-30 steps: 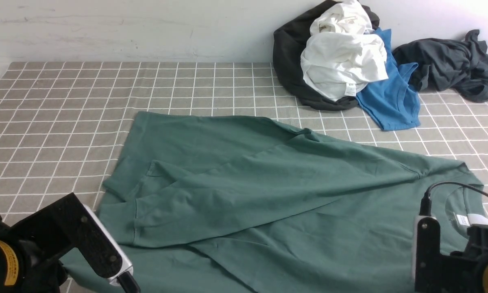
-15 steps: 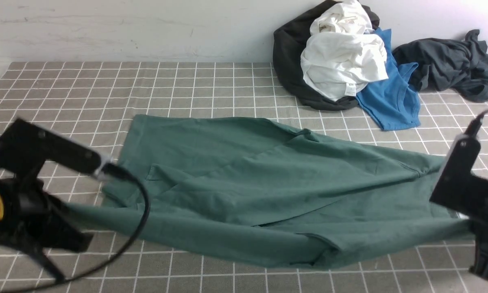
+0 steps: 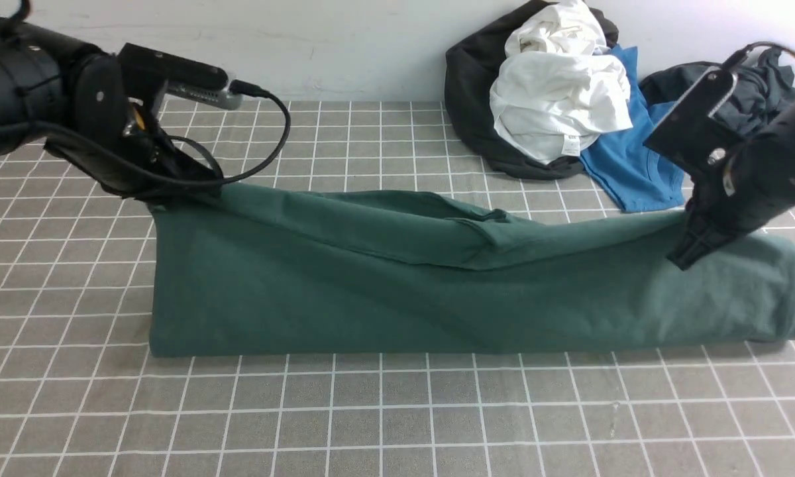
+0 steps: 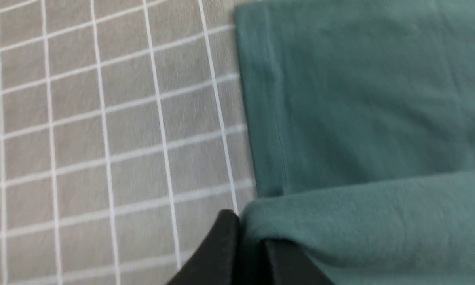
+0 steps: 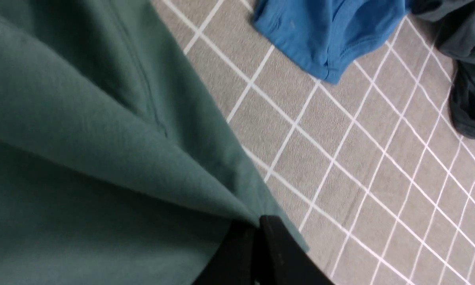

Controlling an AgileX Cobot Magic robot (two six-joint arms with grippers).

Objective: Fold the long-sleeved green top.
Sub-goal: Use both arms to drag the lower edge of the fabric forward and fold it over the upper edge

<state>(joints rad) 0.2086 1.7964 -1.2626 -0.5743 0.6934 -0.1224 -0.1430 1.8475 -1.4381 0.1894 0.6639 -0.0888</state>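
From the front, the dark green cotton long-sleeved top (image 3: pixel 397 291) lies doubled over, its neck and chest hidden in the fold. The fingertips of the left gripper (image 3: pixel 171 193) and the right gripper (image 3: pixel 682 257) are gripping its lifted edge. Both arms are cut off by the picture's sides. The right arm covers part of the crumpled dark grey garment (image 3: pixel 772 73) at far right. Both wrist views are blurred, with only black fingertips (image 4: pixel 217 253) showing at the edge.
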